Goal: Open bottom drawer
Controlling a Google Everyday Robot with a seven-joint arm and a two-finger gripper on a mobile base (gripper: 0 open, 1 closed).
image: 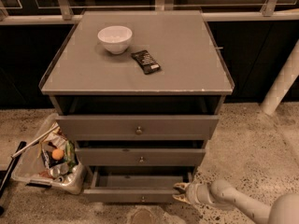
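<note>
Smooth white tubular arm, yellowish claw at bottom drawer's corner

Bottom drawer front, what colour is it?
The bottom drawer is grey, camera view; the gripper is at its right end.

The gripper (at the bottom drawer's right end) hides that corner.

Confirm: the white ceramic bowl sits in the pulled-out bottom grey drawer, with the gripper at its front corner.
No. The camera view shows the white ceramic bowl on the grey cabinet top; the gripper is at the front corner of the bottom grey drawer.
</note>
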